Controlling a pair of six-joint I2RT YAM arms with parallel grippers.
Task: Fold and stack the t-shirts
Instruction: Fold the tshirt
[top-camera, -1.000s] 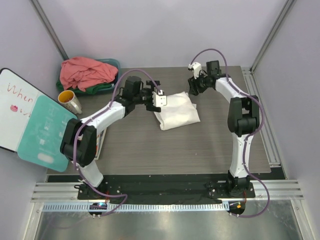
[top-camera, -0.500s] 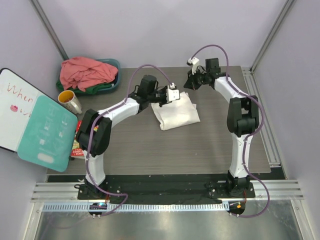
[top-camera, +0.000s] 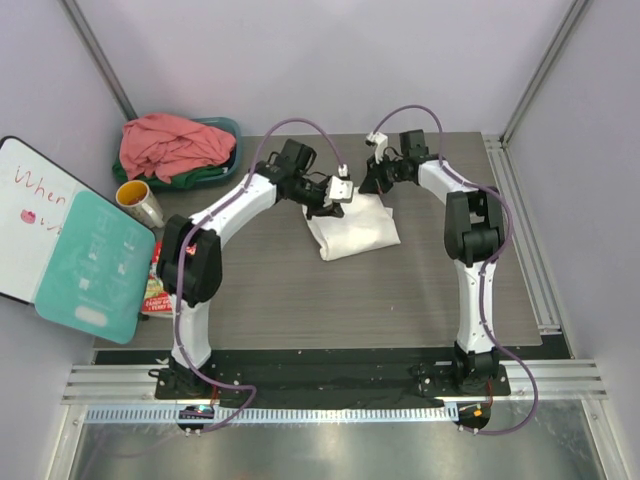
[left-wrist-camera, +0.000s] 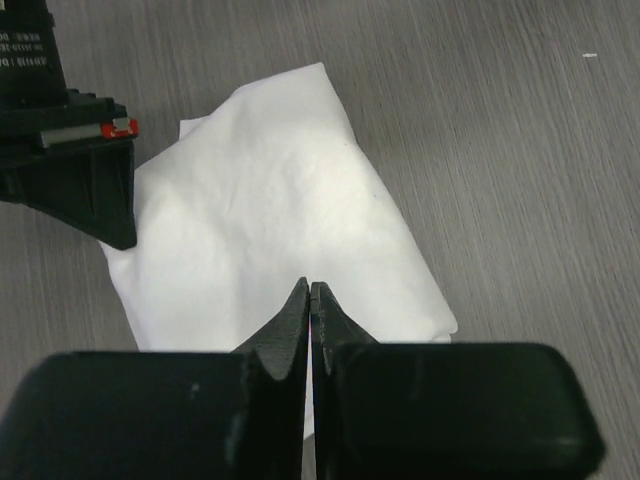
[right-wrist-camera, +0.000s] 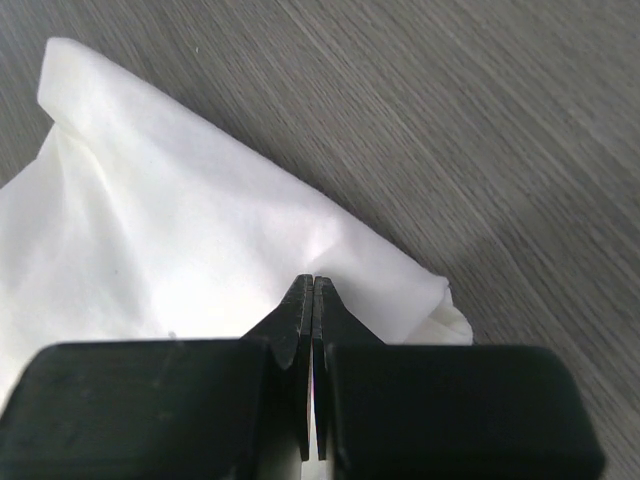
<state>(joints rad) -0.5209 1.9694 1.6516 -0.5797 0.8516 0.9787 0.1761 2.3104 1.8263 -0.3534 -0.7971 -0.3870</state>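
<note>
The white t-shirt (top-camera: 355, 228) lies folded on the dark wood table (top-camera: 270, 280). My left gripper (top-camera: 329, 205) is shut, poised over the shirt's far left corner. Its closed tips (left-wrist-camera: 311, 287) sit over the white t-shirt (left-wrist-camera: 280, 210), and no cloth shows between them. My right gripper (top-camera: 369, 187) is shut at the shirt's far right corner. Its tips (right-wrist-camera: 313, 280) meet over the white t-shirt (right-wrist-camera: 170, 250), also with nothing visible between them. The salmon-pink t-shirt (top-camera: 170, 145) is heaped in the teal basin (top-camera: 230, 127) on top of the dark green t-shirt (top-camera: 205, 176).
A yellow-lined mug (top-camera: 139, 203) stands near the basin at the left. A whiteboard (top-camera: 25, 225) and a teal board (top-camera: 90, 265) lean at the left edge, with a red book (top-camera: 155, 290) beside them. Metal rails (top-camera: 520, 230) run along the table's right side.
Both grippers have closed. The left arm swung right and nearer, over the white shirt's far left corner. The right gripper came left and down to the far right corner.
</note>
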